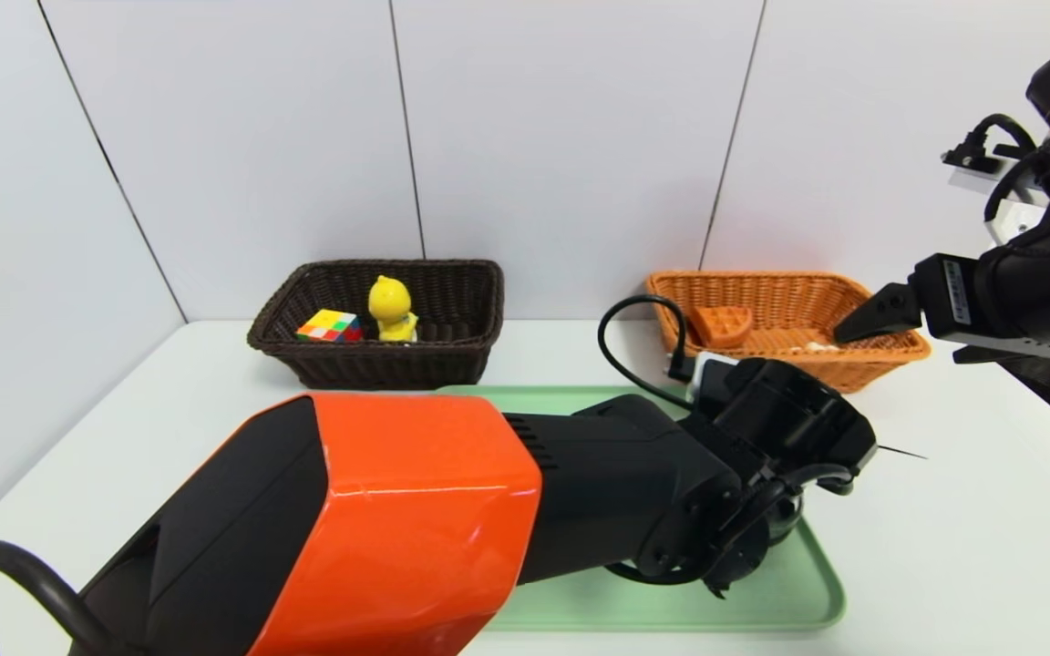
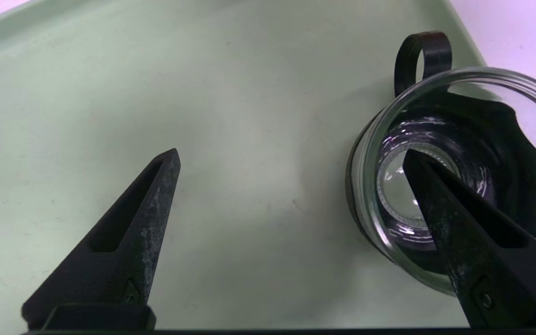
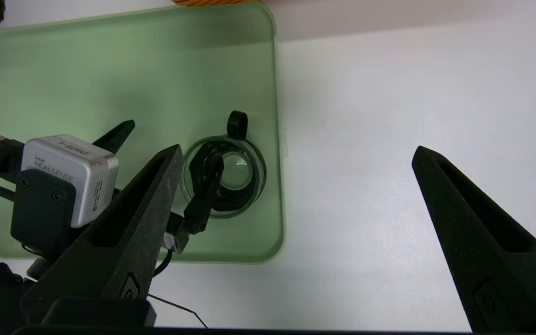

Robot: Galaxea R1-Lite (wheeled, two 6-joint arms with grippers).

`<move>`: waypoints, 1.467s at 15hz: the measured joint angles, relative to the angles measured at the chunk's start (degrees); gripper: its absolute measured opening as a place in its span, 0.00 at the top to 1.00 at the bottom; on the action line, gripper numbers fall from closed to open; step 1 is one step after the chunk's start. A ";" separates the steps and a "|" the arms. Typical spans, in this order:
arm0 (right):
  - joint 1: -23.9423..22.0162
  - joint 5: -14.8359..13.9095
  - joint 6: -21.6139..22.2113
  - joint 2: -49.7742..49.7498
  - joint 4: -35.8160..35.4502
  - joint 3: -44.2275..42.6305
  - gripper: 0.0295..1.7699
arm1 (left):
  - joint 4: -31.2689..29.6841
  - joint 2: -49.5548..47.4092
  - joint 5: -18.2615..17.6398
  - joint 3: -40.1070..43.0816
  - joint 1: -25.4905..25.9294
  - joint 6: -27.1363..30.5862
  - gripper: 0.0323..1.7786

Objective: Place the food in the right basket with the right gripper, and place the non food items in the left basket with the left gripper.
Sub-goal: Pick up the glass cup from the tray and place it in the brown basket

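The tray [image 1: 643, 606] lies on the table [image 1: 972, 519], its far edge just in front of the dark basket [image 1: 388, 366] and the orange basket [image 1: 776, 308]. The table has open room beyond the tray's right edge; the left arm crosses above the tray and hides much of its middle in the head view. The glass [image 2: 477, 149], a round clear vessel with a dark interior and a dark loop at its side, stands upright on the tray near the right edge, between the far right and near right corners. The left gripper [image 2: 291, 151] is low over the tray's right part, jaws wide and holding nothing; one fingertip overlaps the mouth of the glass, but its depth relative to the rim cannot be told. The right gripper [image 3: 299, 148] is raised near the right end of the orange basket, jaws wide and holding nothing. The dark basket stands at the table's far edge, left of the orange basket. It contains the cube [image 1: 329, 325] in its left part and, beside it, the upright yellow duck [image 1: 390, 308]. The orange basket contains the waffle [image 1: 722, 325] near its left end and small white pieces [image 1: 817, 346] toward its right end.
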 joint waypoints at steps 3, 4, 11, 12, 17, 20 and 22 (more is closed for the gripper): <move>0.09 0.06 0.00 0.06 -0.13 0.23 0.04 | 0.02 0.28 0.00 0.00 0.20 -0.04 0.05; 0.11 0.01 0.02 0.11 -0.16 0.26 0.04 | 0.06 0.41 0.02 0.00 0.21 -0.09 0.05; 0.13 0.01 0.24 0.41 -0.16 0.30 0.04 | 0.30 0.61 -0.04 0.00 0.30 -0.06 0.18; 0.13 0.00 0.22 0.43 -0.13 0.30 0.04 | 0.30 0.63 -0.01 0.00 0.30 -0.06 0.27; 0.13 0.01 0.24 0.43 -0.16 0.28 0.04 | 0.15 0.59 0.02 0.00 0.32 -0.11 0.64; 0.13 0.00 0.26 0.41 -0.22 0.20 0.04 | 0.00 0.00 0.10 0.04 0.30 0.02 0.97; 0.13 0.01 0.39 0.41 -0.20 0.22 0.04 | 0.34 -0.44 0.07 0.04 0.37 0.06 0.97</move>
